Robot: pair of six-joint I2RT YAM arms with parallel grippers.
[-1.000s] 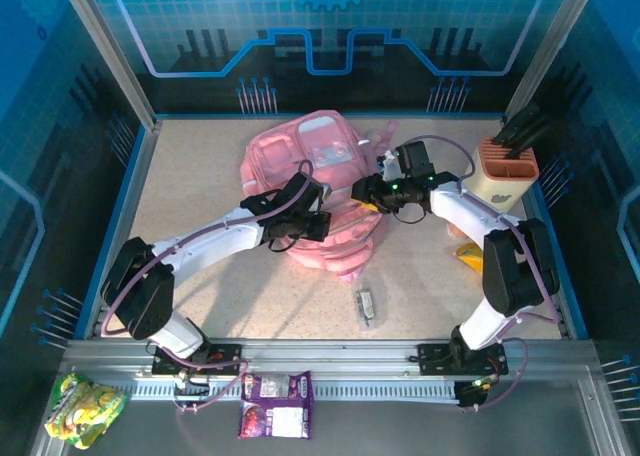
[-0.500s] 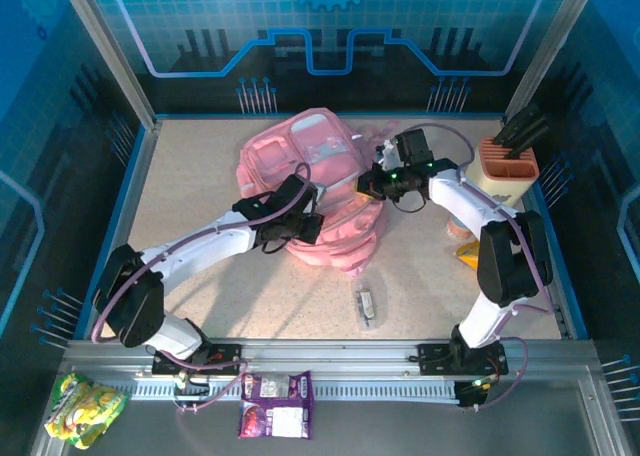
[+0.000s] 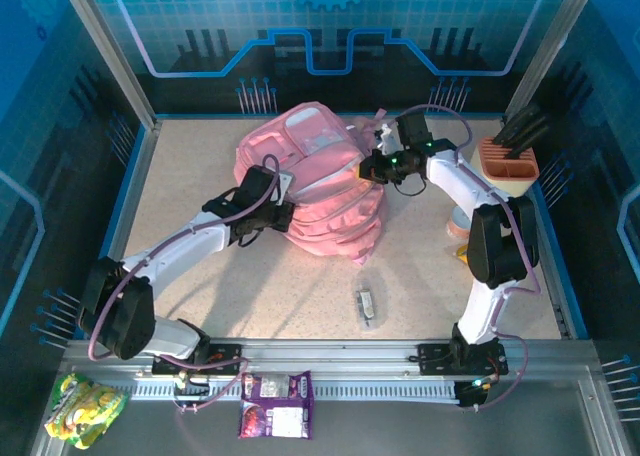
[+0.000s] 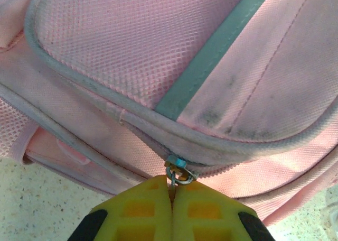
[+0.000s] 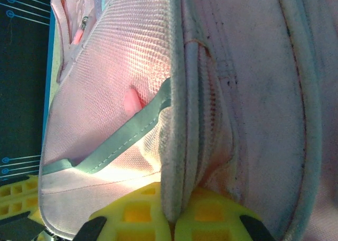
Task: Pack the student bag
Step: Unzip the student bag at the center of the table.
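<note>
Clamping student bag [image 3: 320,184]: left tool [image 4: 171,194] on zip pull [image 4: 178,173], right tool [image 5: 173,212] on seam [image 5: 171,146]. Tugging hard, we lose the pull.

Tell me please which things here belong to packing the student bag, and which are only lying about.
In the job:
student bag
zip pull, pinched by the left gripper
right gripper, shut on the bag's edge

Lying about:
orange-topped holder with black items
small clear packet on the table
green-yellow snack bag and purple snack packet on the front rail
</note>
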